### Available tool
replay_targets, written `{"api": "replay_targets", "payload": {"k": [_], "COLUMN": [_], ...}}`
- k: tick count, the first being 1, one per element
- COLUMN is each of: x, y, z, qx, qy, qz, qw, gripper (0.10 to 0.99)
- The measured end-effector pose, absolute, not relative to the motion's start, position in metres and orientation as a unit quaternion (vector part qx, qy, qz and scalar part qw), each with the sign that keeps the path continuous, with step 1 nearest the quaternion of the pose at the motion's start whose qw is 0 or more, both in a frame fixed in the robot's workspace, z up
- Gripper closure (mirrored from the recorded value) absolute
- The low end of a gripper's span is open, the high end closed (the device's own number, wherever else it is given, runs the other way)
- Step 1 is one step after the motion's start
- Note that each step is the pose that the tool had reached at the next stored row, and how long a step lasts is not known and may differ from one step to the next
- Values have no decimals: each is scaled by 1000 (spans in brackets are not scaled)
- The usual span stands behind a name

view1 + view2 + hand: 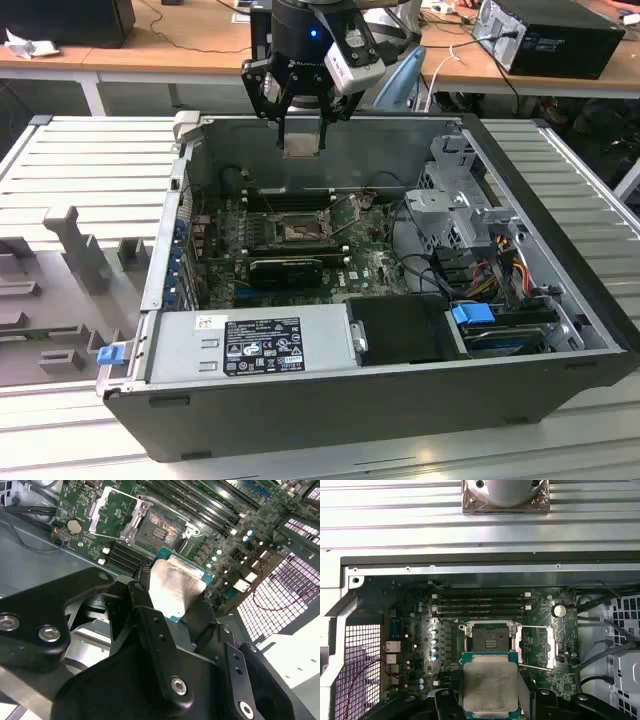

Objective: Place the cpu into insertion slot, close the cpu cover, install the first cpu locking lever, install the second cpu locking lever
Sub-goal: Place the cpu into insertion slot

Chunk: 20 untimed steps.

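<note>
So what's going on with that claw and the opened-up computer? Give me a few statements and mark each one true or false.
1. The claw grips the cpu between its fingers. True.
2. The cpu sits in the insertion slot. False: it is held in the air above the computer case, and the slot's centre is bare.
3. The cpu cover is shut over the slot. False: it is swung open and stands beside the slot.
4. The computer case lies open, with the green board inside on show. True.
</note>
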State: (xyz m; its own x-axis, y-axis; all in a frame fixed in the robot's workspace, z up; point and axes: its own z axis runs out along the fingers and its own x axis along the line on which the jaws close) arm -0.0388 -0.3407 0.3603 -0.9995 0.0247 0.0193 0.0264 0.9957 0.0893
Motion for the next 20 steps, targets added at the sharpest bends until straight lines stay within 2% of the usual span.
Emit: {"api": "replay_targets", "payload": {"k": [20], "x": [-39], "y": [-341], "z": [359], "qx": [-68], "qy": [-997], "qz": [-45], "qw": [7], "gripper": [557]}}
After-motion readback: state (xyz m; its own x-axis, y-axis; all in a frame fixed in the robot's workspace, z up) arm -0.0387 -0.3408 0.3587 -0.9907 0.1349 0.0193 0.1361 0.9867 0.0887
